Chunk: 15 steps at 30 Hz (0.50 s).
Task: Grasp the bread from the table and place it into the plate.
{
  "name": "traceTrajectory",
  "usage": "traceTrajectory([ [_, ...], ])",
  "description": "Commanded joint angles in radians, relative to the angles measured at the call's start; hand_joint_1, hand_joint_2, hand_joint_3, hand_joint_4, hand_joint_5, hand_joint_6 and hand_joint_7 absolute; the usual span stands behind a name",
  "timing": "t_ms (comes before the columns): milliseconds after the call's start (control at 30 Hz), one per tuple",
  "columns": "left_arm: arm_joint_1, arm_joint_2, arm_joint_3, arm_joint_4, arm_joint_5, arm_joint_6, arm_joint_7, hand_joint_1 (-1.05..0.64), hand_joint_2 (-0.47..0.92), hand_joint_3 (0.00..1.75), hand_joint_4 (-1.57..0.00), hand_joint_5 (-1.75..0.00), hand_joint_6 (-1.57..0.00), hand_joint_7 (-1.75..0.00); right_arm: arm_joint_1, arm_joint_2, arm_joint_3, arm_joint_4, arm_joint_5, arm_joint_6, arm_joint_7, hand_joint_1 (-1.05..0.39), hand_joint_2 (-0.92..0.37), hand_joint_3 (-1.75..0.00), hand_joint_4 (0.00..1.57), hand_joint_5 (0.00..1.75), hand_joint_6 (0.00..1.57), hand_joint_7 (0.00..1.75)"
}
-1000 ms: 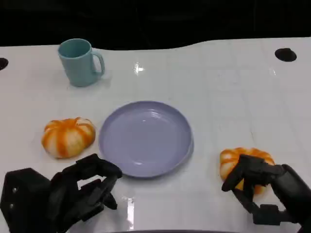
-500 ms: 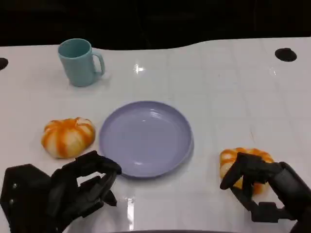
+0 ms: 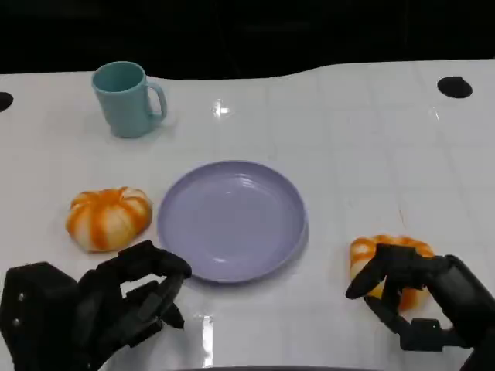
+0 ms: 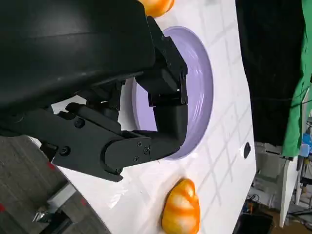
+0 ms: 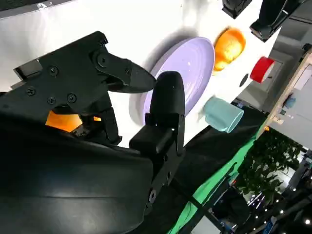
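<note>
Right robot hand (image 3: 421, 297) has curled closer over bread (image 3: 370, 251), not yet gripping.

Our two black many-fingered hands, seen from head and wrist cameras.
The left hand (image 3: 116, 305), lower left, and right hand (image 3: 421, 297), lower right, show matte black, angular, blocky finger segments joined with small round screws (image 4: 139, 145); smooth rounded shells sit behind.

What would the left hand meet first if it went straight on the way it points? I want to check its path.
Probably the near rim of the plate; the left hand points toward it, though depth is unclear.
</note>
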Motion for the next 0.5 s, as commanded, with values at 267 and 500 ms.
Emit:
traceTrajectory([
  [267,0.024,0.012,0.003,-0.038,-0.008,0.016,0.002,-0.41,0.87,0.54,-0.62,-1.75,-0.62,-1.34,0.048,-0.091,-0.016,-0.180,-0.258,0.045,-0.086,-0.42,-0.91,-0.07,0.36,0.57,0.52,0.12],
  [500,0.022,0.007,-0.001,-0.042,-0.003,0.022,0.006,-0.42,0.88,0.53,-0.62,-1.75,-0.62,-1.35,0.052,-0.154,-0.023,-0.254,-0.446,0.073,-0.139,-0.47,-0.89,0.00,0.24,0.34,0.43,0.01],
])
